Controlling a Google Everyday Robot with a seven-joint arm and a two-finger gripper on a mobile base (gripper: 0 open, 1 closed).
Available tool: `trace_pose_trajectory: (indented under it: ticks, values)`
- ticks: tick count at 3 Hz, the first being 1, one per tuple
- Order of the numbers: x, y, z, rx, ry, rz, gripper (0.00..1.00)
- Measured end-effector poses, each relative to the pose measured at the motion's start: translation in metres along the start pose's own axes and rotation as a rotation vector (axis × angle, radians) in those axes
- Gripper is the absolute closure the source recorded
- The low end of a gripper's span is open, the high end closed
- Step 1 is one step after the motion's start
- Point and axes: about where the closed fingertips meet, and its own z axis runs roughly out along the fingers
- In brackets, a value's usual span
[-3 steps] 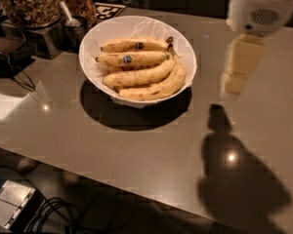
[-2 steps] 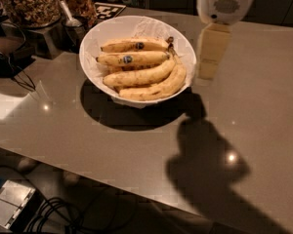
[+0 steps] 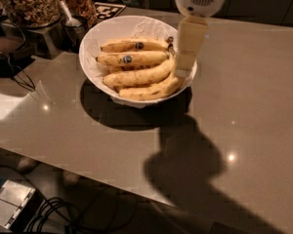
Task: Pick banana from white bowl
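The white bowl (image 3: 95, 38) with a crinkled paper lining stands on the grey table and holds a bunch of four yellow, freckled bananas. The two upper ones carry small blue stickers: one banana (image 3: 115, 59) in second place and one (image 3: 118, 45) at the back. Two fatter bananas without stickers lie in front. My gripper (image 3: 183, 70) hangs from the white arm head at the top and sits over the bowl's right rim. Its cream tip is by the stem end of the bunch. I cannot tell whether it touches the fruit.
Glass jars of nuts (image 3: 29, 4) and a metal cup with a scoop (image 3: 74, 24) stand behind the bowl at left, beside a black-and-white tag (image 3: 109, 9). Cables (image 3: 17, 79) lie at the left. The table's front edge runs diagonally; a box (image 3: 12, 207) and cords lie on the floor.
My gripper has moved left, from beside the bowl's right side to over its right rim next to the bananas. The bananas and bowl have not moved.
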Motion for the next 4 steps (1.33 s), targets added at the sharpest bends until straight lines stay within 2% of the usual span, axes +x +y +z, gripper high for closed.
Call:
trace_pose_trajectory:
  ticks: [1,2,3,4]
  values:
    - [-0.041,-0.012,0.002,0.017,0.009,-0.036,0.00]
    - [-0.072,-0.021,0.007,0.019,0.002,-0.051,0.11]
    - [-0.092,-0.035,0.012,0.022,-0.010,-0.047,0.23]
    - [-0.097,-0.049,0.023,0.006,-0.024,-0.026,0.32]
